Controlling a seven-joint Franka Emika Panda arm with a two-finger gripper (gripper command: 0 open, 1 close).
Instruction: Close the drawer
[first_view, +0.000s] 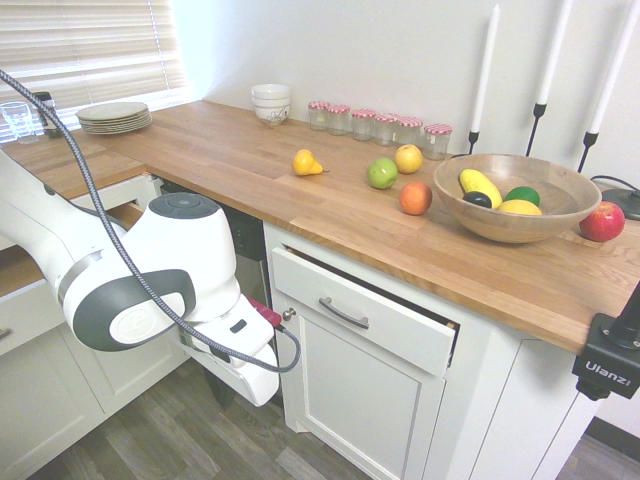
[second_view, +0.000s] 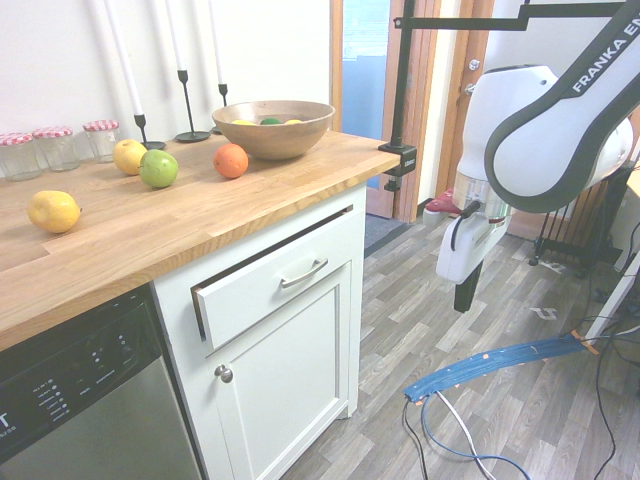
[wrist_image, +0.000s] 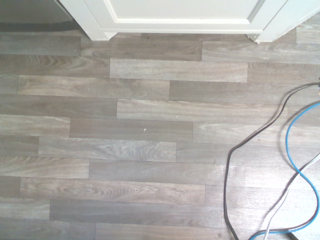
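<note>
1. One wide, shallow drawer with a white front panel and a curved silver bar handle (first_view: 363, 322) sits just under the edge of the butcher-block wooden counter (first_view: 300, 215); it stands slightly pulled out, a dark gap showing along its top and side.
2. Below that drawer is a white panelled cabinet door (second_view: 290, 385) with a small round silver knob (second_view: 224, 373).
3. Out in front of the drawer and well apart from it, the white robot arm's hand (second_view: 463, 297) hangs over the grey wood-plank floor (wrist_image: 140, 150), pointing straight down, its dark fingers pressed together with nothing between them.
4. On the counter above the drawer rests a round wooden bowl (first_view: 500, 225) of yellow and green fruit, with a red apple (first_view: 602, 221) beside it.
5. Near the bowl lie an orange (first_view: 415, 198), a green apple (first_view: 382, 173), a yellow apple (first_view: 408, 158) and a yellow pear (first_view: 306, 163).
6. Behind the loose fruit stands a row of glass jars with red checked lids (first_view: 380, 122).
</note>
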